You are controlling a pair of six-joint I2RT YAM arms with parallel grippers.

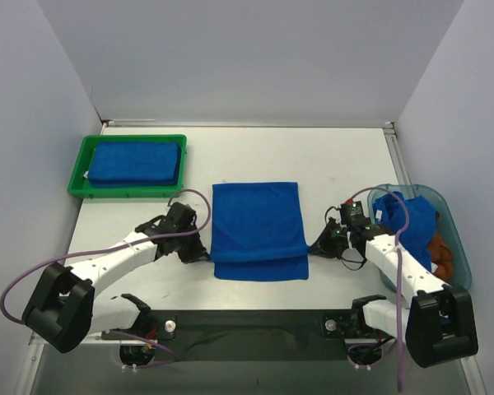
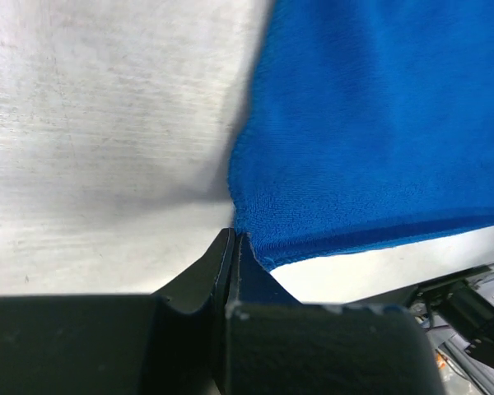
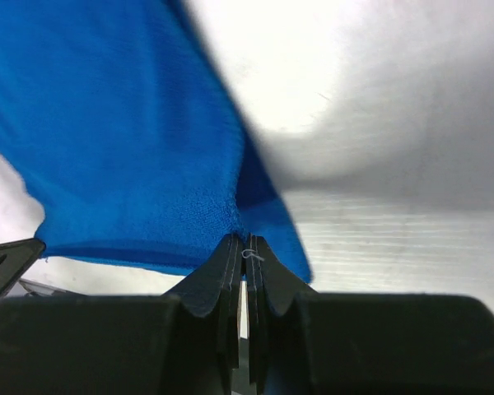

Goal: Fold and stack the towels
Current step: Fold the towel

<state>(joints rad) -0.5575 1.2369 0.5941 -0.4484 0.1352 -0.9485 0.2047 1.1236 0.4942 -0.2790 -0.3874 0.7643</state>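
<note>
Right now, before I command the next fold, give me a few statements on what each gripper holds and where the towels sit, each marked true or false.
1. The left gripper and the right gripper are both shut on the middle towel. True.
2. The green tray is empty. False: a folded blue towel lies in it.
3. The bin holds a crumpled blue towel and a brown towel. True.
4. The brown towel lies spread between the two grippers. False: it is bunched in the bin, and the middle towel is blue.
</note>
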